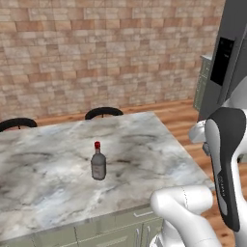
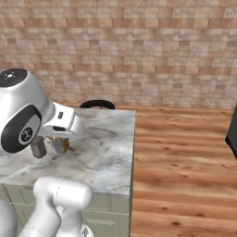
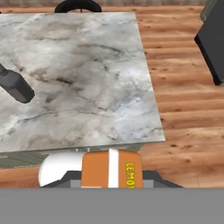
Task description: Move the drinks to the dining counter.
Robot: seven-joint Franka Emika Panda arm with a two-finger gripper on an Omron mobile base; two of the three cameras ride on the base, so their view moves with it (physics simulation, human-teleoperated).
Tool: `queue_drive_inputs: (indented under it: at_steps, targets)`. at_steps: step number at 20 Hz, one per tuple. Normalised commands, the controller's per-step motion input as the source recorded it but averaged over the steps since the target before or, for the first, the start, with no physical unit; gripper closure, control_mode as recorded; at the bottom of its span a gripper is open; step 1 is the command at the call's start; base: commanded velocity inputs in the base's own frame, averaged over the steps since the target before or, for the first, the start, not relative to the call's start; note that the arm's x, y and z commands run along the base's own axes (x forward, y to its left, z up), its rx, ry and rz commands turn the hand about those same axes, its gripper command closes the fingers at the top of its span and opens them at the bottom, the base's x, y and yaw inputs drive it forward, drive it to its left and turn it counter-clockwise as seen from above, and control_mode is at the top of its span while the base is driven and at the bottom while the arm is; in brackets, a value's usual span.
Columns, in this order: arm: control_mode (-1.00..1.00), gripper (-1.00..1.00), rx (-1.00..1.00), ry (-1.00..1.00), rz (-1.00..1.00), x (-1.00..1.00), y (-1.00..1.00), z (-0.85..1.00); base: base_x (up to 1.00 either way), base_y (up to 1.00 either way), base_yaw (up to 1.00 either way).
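One drink, the bottle (image 1: 98,164), already stands mid-table (image 1: 159,144), while the tool (image 3: 111,183) pinches the orange can (image 3: 112,169) above its near edge, so lower it upright onto bare marble well apart from the bottle before letting go.

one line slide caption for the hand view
Gripper holding the orange can above the marble dining counter, bottle already standing there.

A home kitchen: marble-topped island (image 1: 144,144) with sage drawers, black stools (image 1: 103,112), brick wall (image 1: 106,48), wood floor (image 2: 185,152).
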Motion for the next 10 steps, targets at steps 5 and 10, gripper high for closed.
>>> queue_drive_inputs:
  at_steps: [5, 10]
  targets:
    - [1.0, 1.0, 0.0, 0.0, 0.0, 0.0, 0.0, 0.0, 0.01, 0.01, -0.01]
    - [1.0, 1.0, 0.0, 0.0, 0.0, 0.0, 0.0, 0.0, 0.0, 0.01, 0.0]
